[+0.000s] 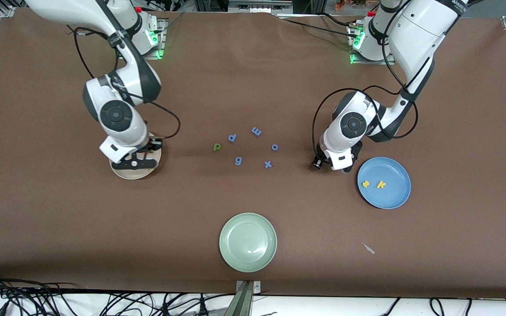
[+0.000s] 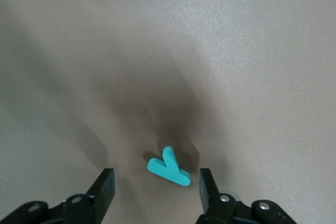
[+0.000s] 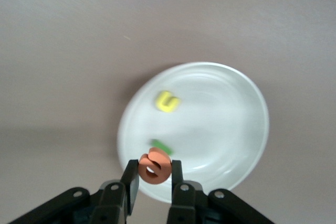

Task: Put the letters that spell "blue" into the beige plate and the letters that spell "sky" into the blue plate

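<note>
We read only the foam letters: yellow s [image 1: 366, 184] and k [image 1: 381, 184] on the blue plate [image 1: 393, 199], a green p-shape [image 1: 216, 146], and blue m [image 1: 256, 131], o [image 1: 274, 147], g [image 1: 238, 161], x [image 1: 268, 164] on the counter [image 1: 59, 219].

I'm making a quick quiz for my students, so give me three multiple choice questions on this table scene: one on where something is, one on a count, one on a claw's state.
1. Where does the teal y lie?
A. On the bare table
B. In the blue plate
C. In the green plate

2. How many yellow letters lie in the blue plate?
A. None
B. Two
C. Four

3. What is the right claw doing?
A. Hanging open and empty
B. Shut on the orange e over the beige plate
C. Shut on a blue letter

Answers: 1 A, it sits on brown cloth between the left claw's open fingers. 2 B, the s and k. 3 B, the right wrist view shows the pinch.
</note>
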Controlling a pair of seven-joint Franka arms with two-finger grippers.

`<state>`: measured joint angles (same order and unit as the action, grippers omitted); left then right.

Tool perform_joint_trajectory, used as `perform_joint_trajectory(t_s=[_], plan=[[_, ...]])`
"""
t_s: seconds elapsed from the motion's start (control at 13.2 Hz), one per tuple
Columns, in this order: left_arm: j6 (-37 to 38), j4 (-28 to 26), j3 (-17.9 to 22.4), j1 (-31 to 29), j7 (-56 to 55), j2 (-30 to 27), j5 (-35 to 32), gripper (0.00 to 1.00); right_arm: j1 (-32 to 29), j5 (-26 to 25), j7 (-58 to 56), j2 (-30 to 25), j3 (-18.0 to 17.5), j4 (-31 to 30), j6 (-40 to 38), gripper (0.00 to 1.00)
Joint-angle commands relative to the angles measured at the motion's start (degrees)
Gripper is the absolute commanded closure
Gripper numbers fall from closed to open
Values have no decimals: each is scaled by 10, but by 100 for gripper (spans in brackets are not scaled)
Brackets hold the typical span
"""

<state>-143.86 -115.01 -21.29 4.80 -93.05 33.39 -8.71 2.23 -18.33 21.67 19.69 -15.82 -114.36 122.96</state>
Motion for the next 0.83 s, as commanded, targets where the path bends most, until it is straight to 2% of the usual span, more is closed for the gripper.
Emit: perform_joint_trajectory(t_s=[0.0, 0.15, 0.23, 0.38, 0.45, 0.6, 0.76], plan=[[-13, -2, 2, 3, -13, 6, -17, 37, -3, 7, -61, -40, 42, -115, 114, 67], [-20, -1, 3, 3, -13, 12, -17, 40, -3, 8, -62, -40, 47, -117, 122, 52], [-20, -1, 4, 3, -13, 12, -17, 44, -3, 8, -57, -40, 47, -115, 122, 39], [-20, 0, 4, 3, -11, 12, -17, 55, -3, 17, -29, -38, 32, -105, 121, 36], [-19, 1, 4, 2, -11, 12, -17, 66, -3, 20, 32, -32, -4, -91, 110, 36], [-19, 2, 4, 1, -10, 12, -17, 79, 0, 20, 159, -2, -60, -55, 84, 36], [-18, 3, 5, 0, -8, 11, -17, 84, 15, 19, 277, 43, -97, -22, 89, 36]])
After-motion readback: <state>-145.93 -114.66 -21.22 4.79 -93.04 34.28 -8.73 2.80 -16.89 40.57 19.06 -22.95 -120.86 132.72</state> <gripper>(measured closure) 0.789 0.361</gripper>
